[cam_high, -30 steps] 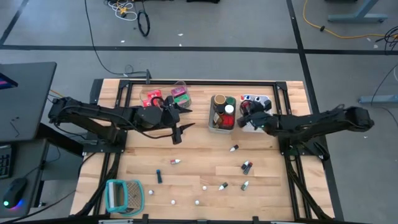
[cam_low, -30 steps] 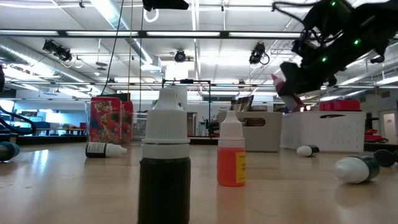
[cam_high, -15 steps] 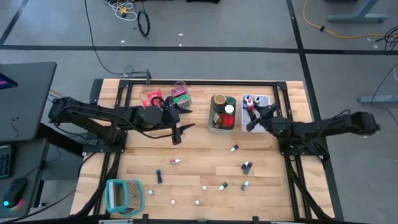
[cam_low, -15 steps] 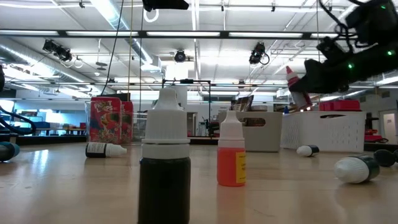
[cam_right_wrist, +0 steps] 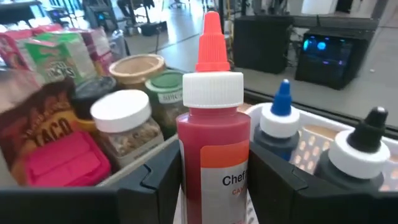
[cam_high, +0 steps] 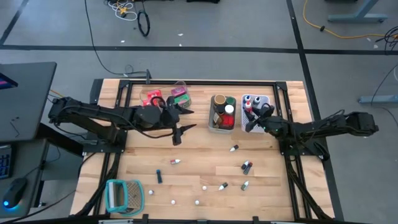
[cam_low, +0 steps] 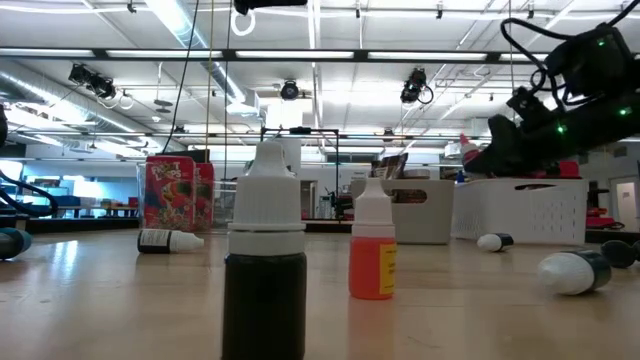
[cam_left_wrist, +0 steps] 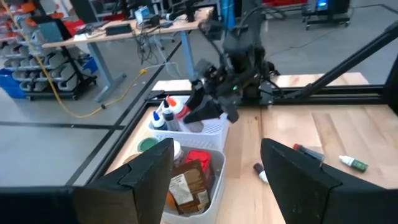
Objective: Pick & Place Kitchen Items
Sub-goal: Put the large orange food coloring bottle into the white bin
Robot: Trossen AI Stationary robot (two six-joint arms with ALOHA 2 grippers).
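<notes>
Between the right gripper's (cam_right_wrist: 211, 186) two dark fingers: red squeeze bottle with white collar and red pointed nozzle (cam_right_wrist: 211, 118), clamped upright, hanging over the white slotted basket (cam_high: 264, 101). Just past it in that basket, a blue-tipped bottle (cam_right_wrist: 278, 127) and a black-tipped bottle (cam_right_wrist: 359, 155). Beside it, the grey bin (cam_high: 213, 126) holds jars and a taco packet (cam_right_wrist: 46, 121). Left gripper (cam_high: 178, 126) waits far across, jaws wide apart, empty.

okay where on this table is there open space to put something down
Bare wood lies between the left gripper and the small bottles nearer the front. The back edge is crowded with the grey bin, white bin and packets.
</notes>
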